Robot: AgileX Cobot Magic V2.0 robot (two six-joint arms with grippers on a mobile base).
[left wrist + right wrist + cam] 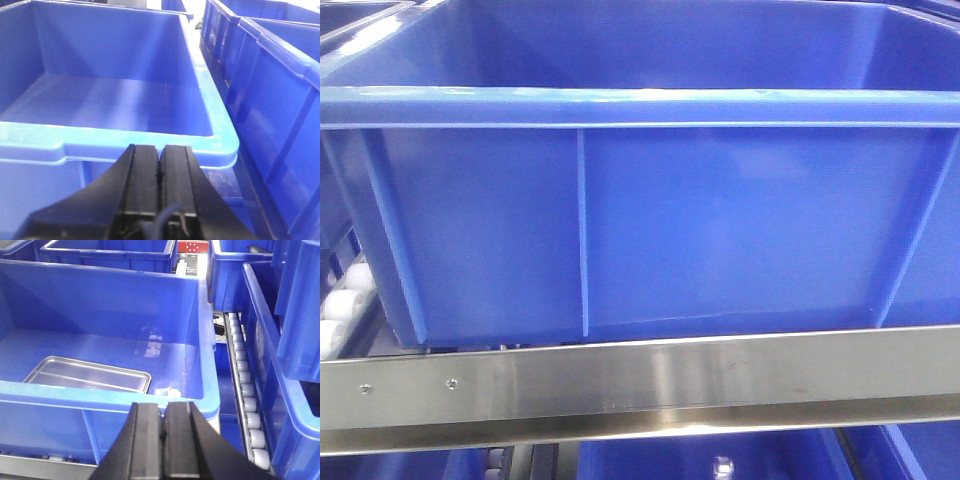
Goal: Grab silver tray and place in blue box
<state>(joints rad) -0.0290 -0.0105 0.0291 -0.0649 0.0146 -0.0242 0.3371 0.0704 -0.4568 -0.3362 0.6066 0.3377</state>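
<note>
Judging the task all but done | silver tray (90, 374) lies flat on the floor of the blue box (100, 396) | left gripper (160, 159) jaws together, holding nothing | right gripper (163, 416) jaws together, empty, outside the near rim | I see only withdrawal left

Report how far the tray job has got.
Looks done: the shallow ridged silver metal tray lies flat on the floor of the deep blue plastic box, seen from the right wrist. In hand: nothing; the right gripper and left gripper are both shut and empty, outside a blue rim. Left: apparently only pulling the arms away.
</note>
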